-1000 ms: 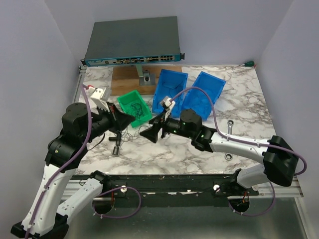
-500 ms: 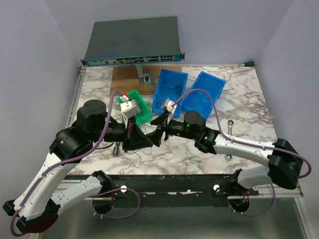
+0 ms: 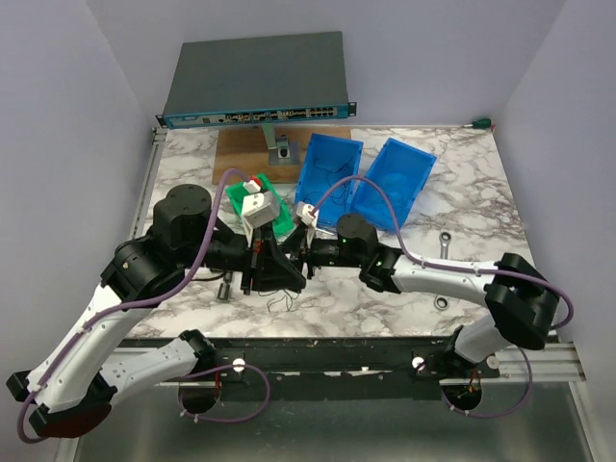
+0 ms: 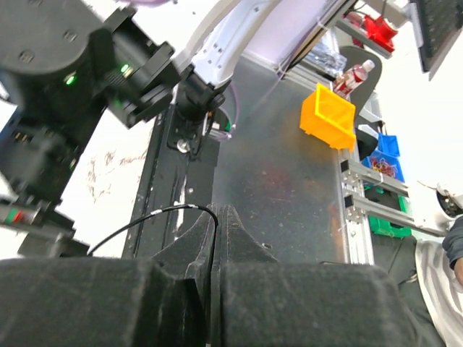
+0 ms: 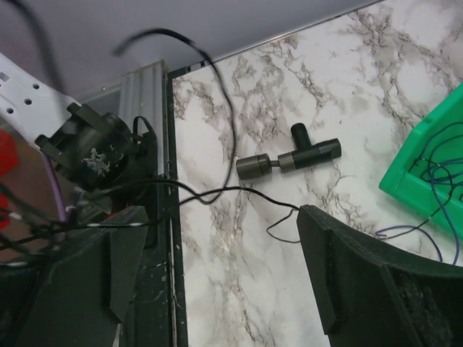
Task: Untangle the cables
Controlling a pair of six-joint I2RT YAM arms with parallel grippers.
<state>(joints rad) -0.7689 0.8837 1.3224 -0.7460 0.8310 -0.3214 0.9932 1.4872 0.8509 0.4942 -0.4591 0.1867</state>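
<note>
1. Since a second ago the left arm has swung in from the left side of the table toward its middle. The left gripper (image 3: 281, 274) now sits nose to nose with the right gripper (image 3: 306, 256), which has slid a little to the left.
2. The left gripper's black jaws are pressed together and pinch one hair-thin black strand of the cables (image 4: 155, 217), which arcs off to the left in its wrist view.
3. The right gripper's jaws are spread wide and have hold of nothing. A dark strand (image 5: 217, 194) crosses the gap between them above the table. It seems to touch neither finger, though the left end is too cluttered to be sure.
4. Thin blue strands lie in the small green plastic bin (image 5: 412, 188), and a few trail over its rim onto the white marble-patterned table (image 5: 239, 289).
5. A small loose loop of dark wire (image 3: 281, 304) hangs in the air over the marble, just below both grippers.
6. A short black T-shaped metal fitting (image 5: 289, 157) lies on the marble just beyond the crossing strand, apart from the green bin.
7. Farther back are two blue plastic bins (image 3: 329, 173) side by side and a flat grey network switch (image 3: 255, 87) against the wall. A silver wrench (image 3: 446, 241) lies on the marble to the right.
</note>
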